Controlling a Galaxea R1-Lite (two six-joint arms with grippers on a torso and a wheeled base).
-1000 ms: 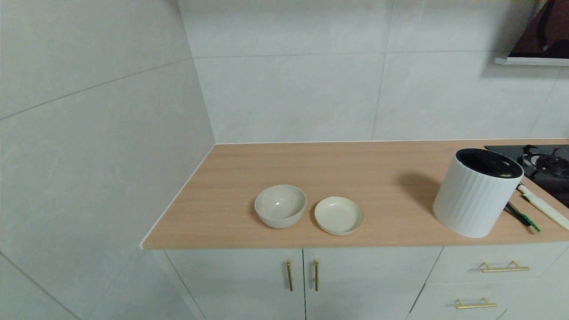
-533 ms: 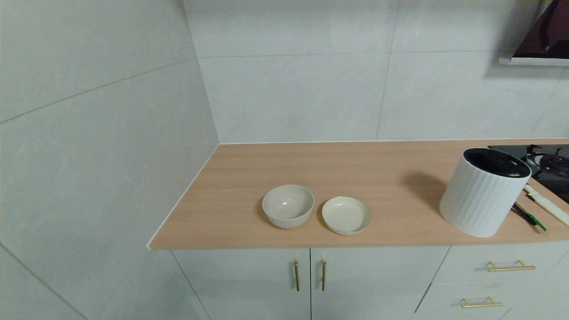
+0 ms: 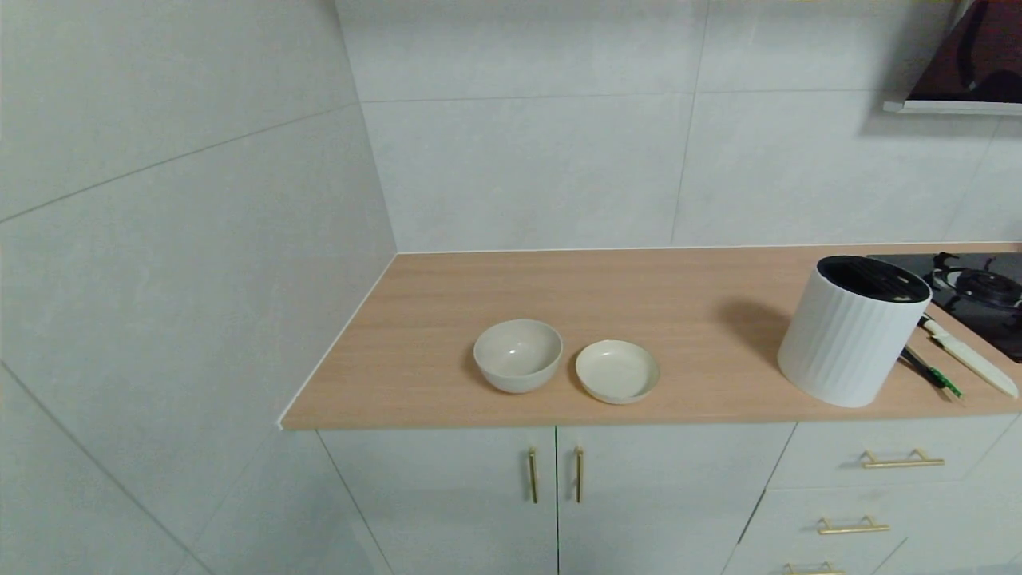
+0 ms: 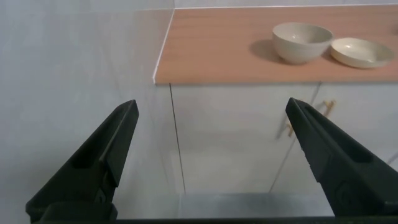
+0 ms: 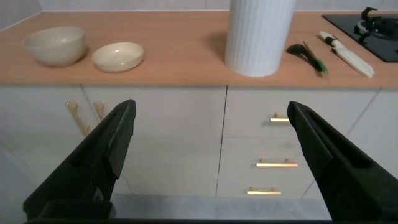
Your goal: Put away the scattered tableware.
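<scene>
A cream bowl point(image 3: 517, 354) and a shallow cream dish point(image 3: 616, 370) sit side by side near the front edge of the wooden countertop point(image 3: 639, 295); both also show as the bowl point(image 4: 302, 42) point(image 5: 55, 45) and dish point(image 4: 362, 51) point(image 5: 118, 56). A white ribbed holder point(image 3: 851, 329) point(image 5: 259, 34) stands at the right. A white-handled knife point(image 3: 968, 366) point(image 5: 347, 53) and green-tipped chopsticks point(image 3: 932, 373) point(image 5: 313, 56) lie beside it. My left gripper point(image 4: 208, 155) is open, below counter height before the cabinets. My right gripper point(image 5: 211, 155) is open, likewise low and away from the counter.
A gas hob point(image 3: 970, 291) lies at the far right. White cabinet doors with gold handles point(image 3: 555, 475) and drawers point(image 3: 901, 460) are under the counter. Tiled walls close the left side and the back.
The head camera has shifted, so the whole scene slid slightly up and right. The bowl, dish and holder have not moved on the counter.
</scene>
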